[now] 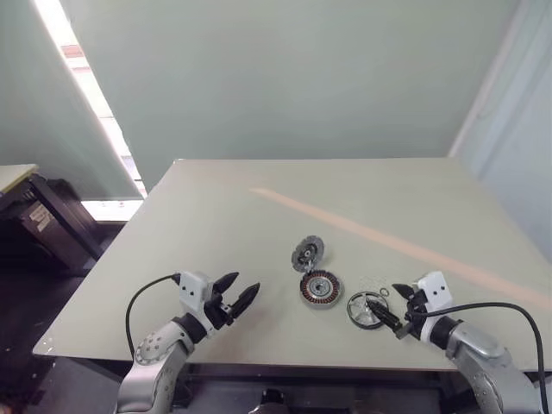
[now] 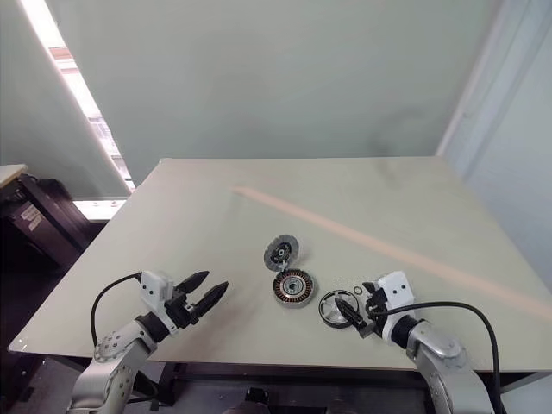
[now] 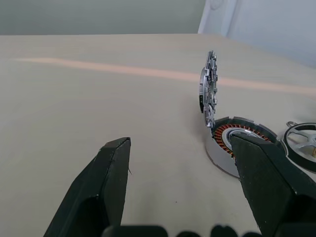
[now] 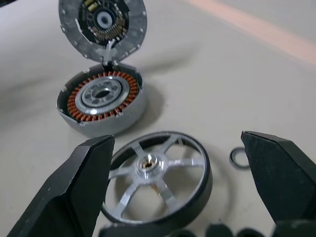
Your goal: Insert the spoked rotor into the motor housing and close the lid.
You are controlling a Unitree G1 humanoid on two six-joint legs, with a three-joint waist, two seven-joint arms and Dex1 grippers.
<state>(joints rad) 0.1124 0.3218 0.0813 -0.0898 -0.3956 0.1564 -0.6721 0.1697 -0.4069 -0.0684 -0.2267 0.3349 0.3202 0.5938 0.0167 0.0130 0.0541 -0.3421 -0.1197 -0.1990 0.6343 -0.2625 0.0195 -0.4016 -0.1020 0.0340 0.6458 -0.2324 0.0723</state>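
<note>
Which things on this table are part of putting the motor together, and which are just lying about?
Part of the job:
- silvery spoked metal rotor, flat on the table
- round silvery motor housing with copper windings
- silvery round lid, hinged open, standing upright

Just lying about:
- small dark ring, beside the rotor
- pale green table

table [image 1: 216, 207] | on it: motor housing [image 1: 320, 287], spoked rotor [image 1: 366, 310], small ring [image 4: 239, 158]
</note>
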